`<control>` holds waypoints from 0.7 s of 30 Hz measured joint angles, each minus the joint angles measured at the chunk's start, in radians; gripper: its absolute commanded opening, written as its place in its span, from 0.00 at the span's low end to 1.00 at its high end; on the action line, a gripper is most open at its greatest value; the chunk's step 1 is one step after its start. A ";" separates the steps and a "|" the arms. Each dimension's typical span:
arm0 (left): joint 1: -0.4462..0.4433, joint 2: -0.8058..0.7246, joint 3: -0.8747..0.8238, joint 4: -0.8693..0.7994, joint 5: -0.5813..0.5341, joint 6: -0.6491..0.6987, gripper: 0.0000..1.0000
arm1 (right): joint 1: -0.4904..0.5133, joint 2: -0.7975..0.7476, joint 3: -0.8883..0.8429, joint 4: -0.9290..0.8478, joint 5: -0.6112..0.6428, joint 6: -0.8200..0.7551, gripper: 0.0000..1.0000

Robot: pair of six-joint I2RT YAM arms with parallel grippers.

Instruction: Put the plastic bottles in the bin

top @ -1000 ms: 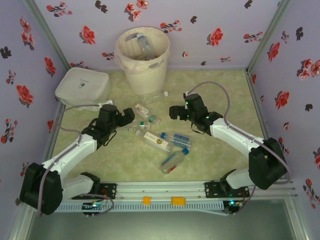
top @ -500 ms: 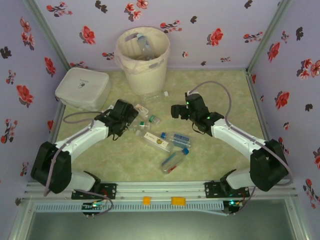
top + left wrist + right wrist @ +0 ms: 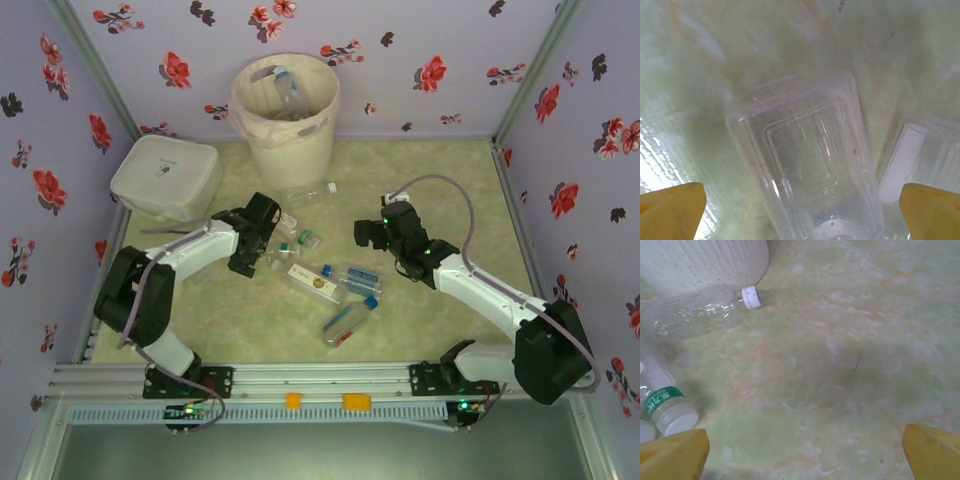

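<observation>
The left hand (image 3: 800, 205) is held fully open and empty, its yellow fingertips (image 3: 670, 210) set either side of a clear square-sided bottle (image 3: 805, 170) lying on the counter (image 3: 715, 60), with a white-labelled bottle (image 3: 920, 160) just beside it. For a clean pick, the hand is best lowered until only the clear body is straddled, then closed gently, since thin plastic is likely to buckle. The right hand (image 3: 368, 232) is likewise spread wide, with nothing held. The remaining bottles (image 3: 330, 285) are scattered mid-counter, and the cream bin (image 3: 290, 150) is seen at the back.
</observation>
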 measured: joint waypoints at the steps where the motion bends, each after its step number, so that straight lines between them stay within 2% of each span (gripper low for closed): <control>1: 0.000 0.019 0.014 -0.004 -0.001 -0.006 0.99 | 0.000 -0.002 -0.003 0.000 0.004 -0.005 1.00; 9: 0.000 0.117 0.048 -0.023 -0.005 -0.045 0.91 | 0.000 -0.006 -0.010 0.001 0.032 -0.045 1.00; 21: 0.011 0.142 0.052 -0.024 -0.055 -0.058 0.63 | 0.000 -0.011 -0.014 0.000 0.033 -0.053 1.00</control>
